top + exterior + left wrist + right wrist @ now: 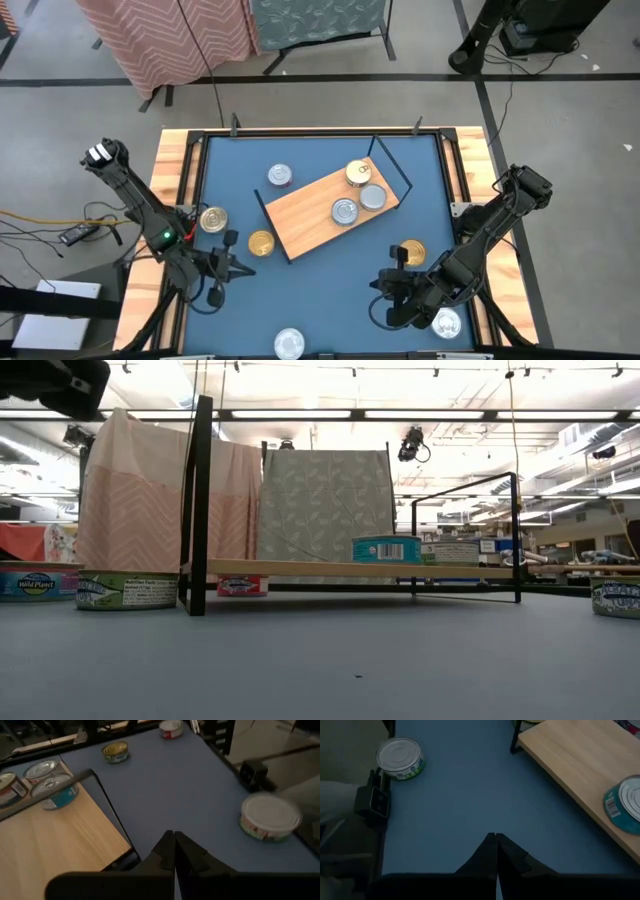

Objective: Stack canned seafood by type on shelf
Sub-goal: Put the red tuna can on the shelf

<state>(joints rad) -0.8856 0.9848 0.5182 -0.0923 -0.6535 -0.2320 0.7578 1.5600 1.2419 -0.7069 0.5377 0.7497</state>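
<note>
**Ana:** High view first: where does the shelf sit?

**Ben:** Angled across the middle of the blue table, its black wire end frames at the near-left and far-right ends. Three tins stand on the board toward the far-right end: a gold-lidded one, a silver one just beside it, and another silver one a little nearer.

**Ana:** And the loose cans?

**Ben:** A silver tin lies far-left of the shelf. A gold tin sits just off the shelf's near-left end, with a pale gold one further left by the table rim. To the right, a gold tin rests on the blue surface. Two silver tins sit at the near edge: one centre, one near-right.

**Ana:** The grippers?

**Ben:** The left gripper hovers high at the near-left, close to the gold tin by the shelf end. Its wrist camera shows the fingers pressed together, holding nothing.

**Ana:** Right side?

**Ben:** The right gripper hangs near-right, just short of the gold tin there. Its fingers are likewise pinched together, empty.

**Ana:** Low view?

**Ben:** A blue-labelled tin stands on the shelf board.
</note>
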